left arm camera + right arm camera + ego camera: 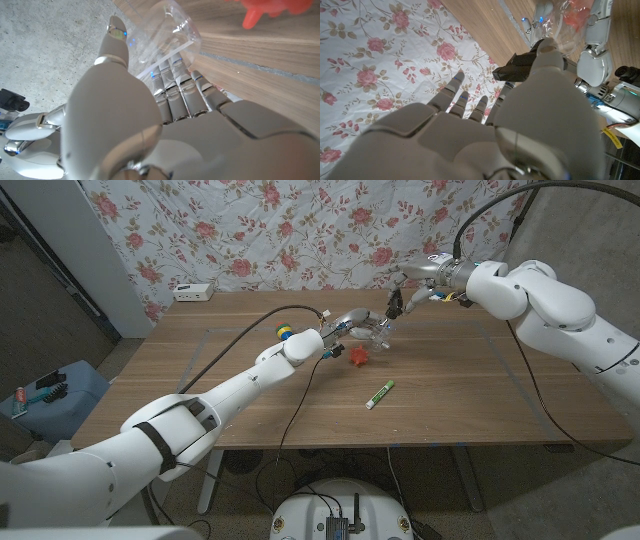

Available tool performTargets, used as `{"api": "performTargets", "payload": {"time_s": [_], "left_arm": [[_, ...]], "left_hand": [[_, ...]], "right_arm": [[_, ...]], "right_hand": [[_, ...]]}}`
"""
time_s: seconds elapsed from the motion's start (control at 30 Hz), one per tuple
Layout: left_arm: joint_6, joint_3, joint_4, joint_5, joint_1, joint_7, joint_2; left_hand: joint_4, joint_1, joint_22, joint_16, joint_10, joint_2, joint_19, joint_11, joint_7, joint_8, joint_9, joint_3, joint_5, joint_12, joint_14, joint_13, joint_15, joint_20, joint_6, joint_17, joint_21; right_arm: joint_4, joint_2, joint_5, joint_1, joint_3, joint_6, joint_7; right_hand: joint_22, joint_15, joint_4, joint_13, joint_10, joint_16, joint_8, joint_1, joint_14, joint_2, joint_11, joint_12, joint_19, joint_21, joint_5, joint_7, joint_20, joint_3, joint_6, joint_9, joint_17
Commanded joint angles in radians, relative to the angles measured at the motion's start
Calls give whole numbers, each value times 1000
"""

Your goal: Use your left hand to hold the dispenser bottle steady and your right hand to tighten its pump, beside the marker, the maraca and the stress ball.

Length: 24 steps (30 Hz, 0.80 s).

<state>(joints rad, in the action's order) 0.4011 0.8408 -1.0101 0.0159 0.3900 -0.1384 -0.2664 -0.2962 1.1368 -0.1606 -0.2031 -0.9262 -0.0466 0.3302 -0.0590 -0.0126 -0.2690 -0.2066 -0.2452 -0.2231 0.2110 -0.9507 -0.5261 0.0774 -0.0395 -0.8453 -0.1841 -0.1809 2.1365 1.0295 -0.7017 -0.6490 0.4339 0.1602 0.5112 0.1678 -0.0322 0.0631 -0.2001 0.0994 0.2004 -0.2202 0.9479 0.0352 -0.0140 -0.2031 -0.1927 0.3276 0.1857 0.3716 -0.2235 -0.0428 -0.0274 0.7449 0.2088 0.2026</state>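
Note:
A clear dispenser bottle (376,333) (160,35) (559,20) is held up over the middle of the wooden table (480,400). My left hand (345,328) (150,115) grips it from the side, fingers wrapped round its body. My right hand (418,288) (520,125) hovers just above and behind the bottle, pinching the black pump (394,304) (516,70) between thumb and fingers. I cannot tell whether the pump touches the bottle's neck. A red stress ball (358,357) (270,10) lies just in front of the bottle. The green and white marker (380,393) lies nearer the front edge. The maraca (283,333) sits behind my left forearm.
A white box (193,292) lies at the table's back left, by the floral cloth (300,230) on the wall. A black cable (230,345) runs across the table along my left arm. A blue bin (50,395) stands on the floor to the left.

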Motion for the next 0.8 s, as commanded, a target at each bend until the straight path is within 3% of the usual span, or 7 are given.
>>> {"api": "performTargets", "payload": {"time_s": [0.03,0.5,0.8], "left_arm": [[6,-1,-5,-6,2,2,-5],[8,-2,-4,-7,4,2,-5],[19,0,17,-7,-4,0,1]], "left_hand": [[138,-19,-2,-5,-74,119,1,-69,61,-4,-5,-142,-3,5,-62,-3,124,-80,-218,-4,1],[137,-17,-2,-6,-74,119,1,-71,60,-4,-5,-142,-3,5,-62,-3,125,-79,-219,-5,1],[137,-16,-2,-7,-73,120,1,-69,60,-4,-5,-143,-3,5,-62,-4,125,-79,-219,-5,0]], "right_arm": [[7,-9,46,24,18,76,52],[16,-10,84,45,42,152,79],[28,-11,92,69,72,204,116]], "right_hand": [[3,-63,-10,-1,4,8,2,-24,-8,0,6,-8,8,7,-7,0,-12,-18,3,1,2],[3,-56,-32,-1,25,14,-2,-61,3,2,18,-14,23,10,-8,0,-4,-42,24,2,4],[3,-35,-52,-1,36,17,-6,-95,12,2,40,-16,33,10,-9,1,10,-64,45,3,4]]}}
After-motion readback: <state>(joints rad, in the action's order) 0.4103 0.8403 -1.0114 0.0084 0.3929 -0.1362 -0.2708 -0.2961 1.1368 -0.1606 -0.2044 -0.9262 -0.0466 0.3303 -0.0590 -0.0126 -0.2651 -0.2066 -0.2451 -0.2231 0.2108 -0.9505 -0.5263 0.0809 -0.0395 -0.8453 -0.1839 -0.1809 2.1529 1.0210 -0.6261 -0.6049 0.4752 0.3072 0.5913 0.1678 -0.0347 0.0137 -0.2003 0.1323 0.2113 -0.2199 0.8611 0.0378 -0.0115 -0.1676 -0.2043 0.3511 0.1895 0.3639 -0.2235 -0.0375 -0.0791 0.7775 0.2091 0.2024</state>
